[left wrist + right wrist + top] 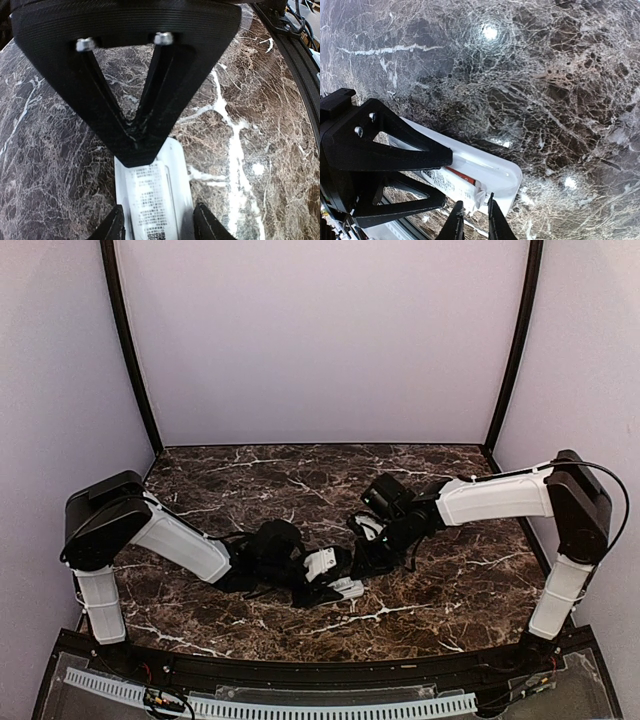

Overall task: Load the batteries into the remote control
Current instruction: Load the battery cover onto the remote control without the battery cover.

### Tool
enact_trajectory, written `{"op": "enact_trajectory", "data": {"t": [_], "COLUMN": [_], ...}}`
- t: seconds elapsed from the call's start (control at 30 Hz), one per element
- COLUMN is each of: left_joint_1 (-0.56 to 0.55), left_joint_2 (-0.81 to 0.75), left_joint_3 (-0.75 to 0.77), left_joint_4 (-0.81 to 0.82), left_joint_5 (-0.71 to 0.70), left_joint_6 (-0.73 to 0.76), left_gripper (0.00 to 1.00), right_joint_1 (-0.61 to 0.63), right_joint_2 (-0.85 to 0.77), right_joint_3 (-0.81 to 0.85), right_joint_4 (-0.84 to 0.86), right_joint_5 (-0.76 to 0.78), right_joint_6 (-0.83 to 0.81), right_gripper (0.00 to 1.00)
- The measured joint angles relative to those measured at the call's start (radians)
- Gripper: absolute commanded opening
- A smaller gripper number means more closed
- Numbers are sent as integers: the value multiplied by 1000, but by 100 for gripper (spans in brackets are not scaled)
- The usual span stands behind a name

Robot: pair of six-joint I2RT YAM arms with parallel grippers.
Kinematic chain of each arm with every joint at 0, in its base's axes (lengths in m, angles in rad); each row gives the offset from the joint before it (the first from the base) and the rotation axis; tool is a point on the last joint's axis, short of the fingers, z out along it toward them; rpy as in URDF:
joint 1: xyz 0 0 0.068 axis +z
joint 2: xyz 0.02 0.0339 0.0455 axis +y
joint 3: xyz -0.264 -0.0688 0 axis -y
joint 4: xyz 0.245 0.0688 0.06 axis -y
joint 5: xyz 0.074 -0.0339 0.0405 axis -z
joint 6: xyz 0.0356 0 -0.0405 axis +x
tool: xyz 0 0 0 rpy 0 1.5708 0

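Right wrist view: the white remote control (492, 167) is near the middle of the dark marble worktop (555, 100), and an orange-red battery (461, 176) shows in its open bay. At the bay's edge, the right gripper (474, 220) has its jaws narrow, almost closed. On the left gripper (159, 222), the jaws clasp the remote's long sides

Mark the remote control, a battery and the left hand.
remote control (177, 172), left wrist view, white surface beside the label.
battery (461, 176), right wrist view, orange-red strip at the remote's recess.
left hand (159, 227), left wrist view, midway between its fingertips.
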Motion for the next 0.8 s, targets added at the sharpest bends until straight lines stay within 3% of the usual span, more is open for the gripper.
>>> {"op": "enact_trajectory", "data": {"t": [0.3,0.8], "left_joint_1": [0,0], "left_joint_2": [4,5], "left_joint_3": [2,3], "left_joint_4": [2,7], "left_joint_5": [7,9], "left_joint_6": [0,1], "left_gripper": [43,37], "right_joint_1": [-4,-9], "right_joint_2": [23,36], "right_joint_3": [0,-2], "right_joint_4": [2,20], "right_joint_5": [-23,-64], "right_joint_6": [-1,8], "right_gripper": [15,6]}}
